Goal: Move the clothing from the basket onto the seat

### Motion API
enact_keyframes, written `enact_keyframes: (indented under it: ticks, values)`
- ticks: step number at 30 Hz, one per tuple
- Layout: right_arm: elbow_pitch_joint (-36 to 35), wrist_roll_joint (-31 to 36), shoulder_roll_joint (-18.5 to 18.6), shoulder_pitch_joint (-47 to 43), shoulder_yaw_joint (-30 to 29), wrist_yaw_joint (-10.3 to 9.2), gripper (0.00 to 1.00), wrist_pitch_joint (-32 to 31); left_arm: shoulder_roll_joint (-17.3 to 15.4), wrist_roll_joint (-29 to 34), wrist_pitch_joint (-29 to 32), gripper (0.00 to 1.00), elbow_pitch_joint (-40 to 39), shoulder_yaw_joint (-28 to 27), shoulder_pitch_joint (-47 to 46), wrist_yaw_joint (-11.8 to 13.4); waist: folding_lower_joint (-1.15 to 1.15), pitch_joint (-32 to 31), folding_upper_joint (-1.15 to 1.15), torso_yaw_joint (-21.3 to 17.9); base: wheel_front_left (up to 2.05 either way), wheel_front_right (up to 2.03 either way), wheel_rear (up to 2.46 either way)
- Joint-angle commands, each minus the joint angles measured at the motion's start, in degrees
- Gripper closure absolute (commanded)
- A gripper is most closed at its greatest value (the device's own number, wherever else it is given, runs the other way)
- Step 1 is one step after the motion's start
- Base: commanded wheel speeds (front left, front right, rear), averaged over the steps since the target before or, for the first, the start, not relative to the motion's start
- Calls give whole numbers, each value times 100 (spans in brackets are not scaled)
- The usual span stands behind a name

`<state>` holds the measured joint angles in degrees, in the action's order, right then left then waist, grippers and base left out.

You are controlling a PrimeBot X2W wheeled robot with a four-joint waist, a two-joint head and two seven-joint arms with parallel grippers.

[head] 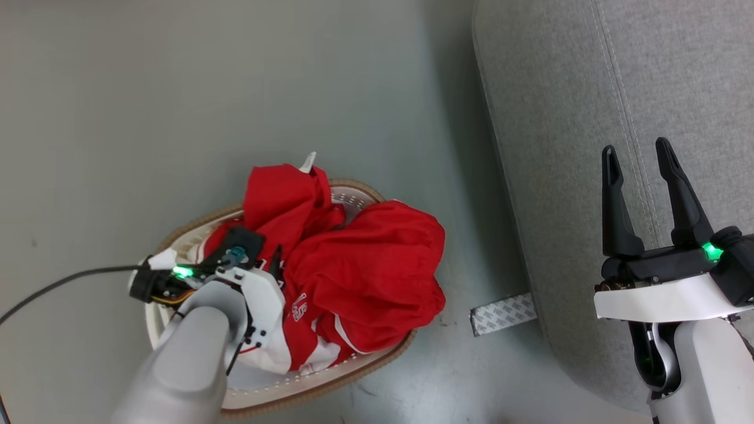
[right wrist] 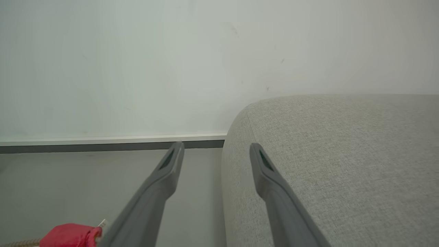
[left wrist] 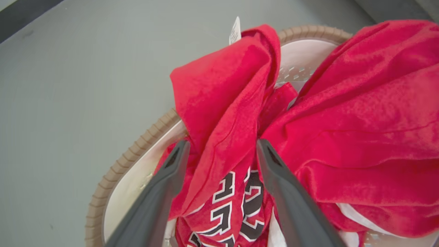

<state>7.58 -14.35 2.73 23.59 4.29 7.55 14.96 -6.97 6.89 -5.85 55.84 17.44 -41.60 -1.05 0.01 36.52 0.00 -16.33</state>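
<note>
Black block characters with white outlines run across the red jersey (left wrist: 236, 206) at the lower middle of the left wrist view. Folds cut them off. What shows resembles parts of several letters, but no sure reading is possible. In the head view, a sideways outlined mark on the same jersey, a little below and left of the frame's centre, looks roughly like "45". A white tag (left wrist: 235, 31) sticks up from the plain red garment (left wrist: 223, 89) at the top of the left wrist view; its print is too small to read.
</note>
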Motion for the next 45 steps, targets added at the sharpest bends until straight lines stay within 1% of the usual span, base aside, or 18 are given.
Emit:
enact_keyframes:
  ticks: [1,8,14,19,20,21,22,23,27,31,38,45]
  values:
    - [-20,-67,4,115,3,-12,0,10,-77,16,15,0,93,0,-95,21,-1,142,0,-107,0,0,0]
    - [-71,-192,4,224,48,-12,0,10,-275,3,-47,0,497,26,-371,108,-1,404,0,-245,0,0,0]
    - [-96,-240,4,234,116,-12,0,10,-364,7,-156,0,752,72,-554,210,-1,539,0,-326,0,0,0]
    - [-86,-260,4,251,161,-12,0,10,-391,15,-197,0,972,151,-695,195,-1,612,0,-379,0,0,0]
    - [-82,-255,4,250,165,-12,0,10,-386,9,-192,11,1015,166,-715,187,-1,618,0,-386,0,0,0]
    - [-81,-246,4,249,168,-12,0,10,-377,2,-187,51,1060,182,-743,179,-1,622,0,-391,0,0,0]
    - [-77,-234,4,251,166,-12,0,10,-369,-6,-190,70,1106,197,-775,170,-1,623,0,-392,0,0,0]
    - [-69,-218,4,251,162,-12,0,10,-359,-14,-204,100,1151,212,-800,165,-1,620,0,-392,0,0,0]
    - [1,-149,4,216,127,-12,0,10,-273,-129,-320,100,1302,201,-838,114,-1,505,0,-343,0,0,0]
    - [71,-80,5,98,59,-12,0,10,-109,-345,-560,100,1361,98,-717,-5,-1,204,0,-205,0,0,0]
    - [219,127,7,-231,-168,-12,0,10,201,-838,-876,100,1196,-118,-276,-237,-1,-689,0,197,0,0,0]
    - [403,356,12,-796,-427,-12,0,10,371,-1348,-931,100,510,-256,334,-379,-1,-1722,0,663,0,0,0]
